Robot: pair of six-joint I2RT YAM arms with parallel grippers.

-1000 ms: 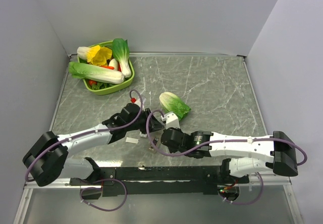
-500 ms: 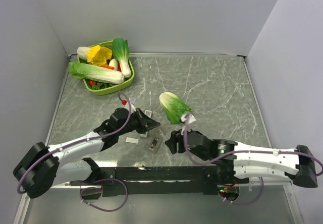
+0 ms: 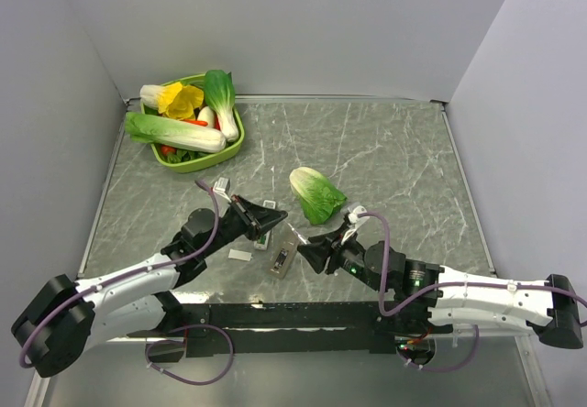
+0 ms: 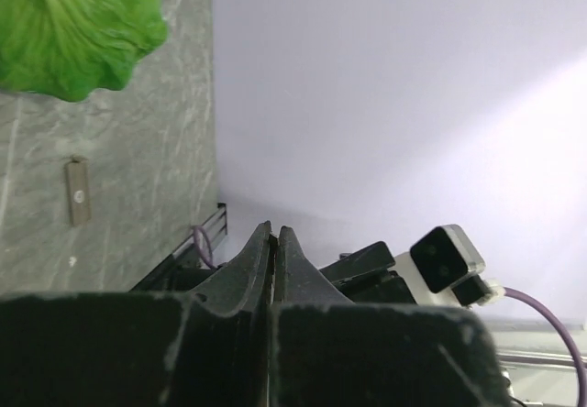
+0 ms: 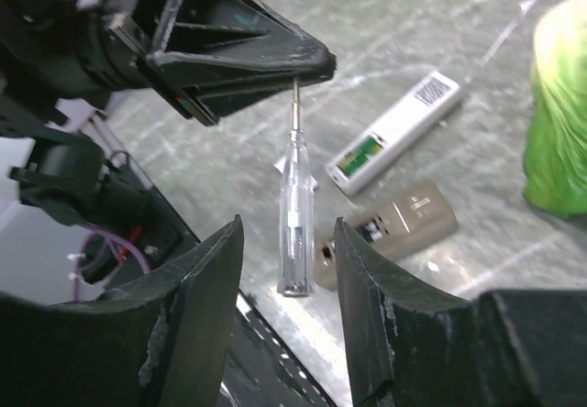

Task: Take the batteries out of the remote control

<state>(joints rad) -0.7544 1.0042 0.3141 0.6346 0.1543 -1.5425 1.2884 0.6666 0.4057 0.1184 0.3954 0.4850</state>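
Robot lab cell — blank walls (image 3: 275,22) (marble-look tabletop (image 3: 394,150)).

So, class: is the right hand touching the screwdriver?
Apart. The right wrist view shows the open right hand flanking the screwdriver, with a clear gap between its handle and each finger.

A green basket (image 3: 194,166) of leafy vegetables (image 3: 174,130) sits far left on the marbled desk (image 3: 394,150); a lone cabbage (image 3: 316,193) lies mid-desk. A clear-handled screwdriver (image 5: 295,224) hangs tip-up nearby.
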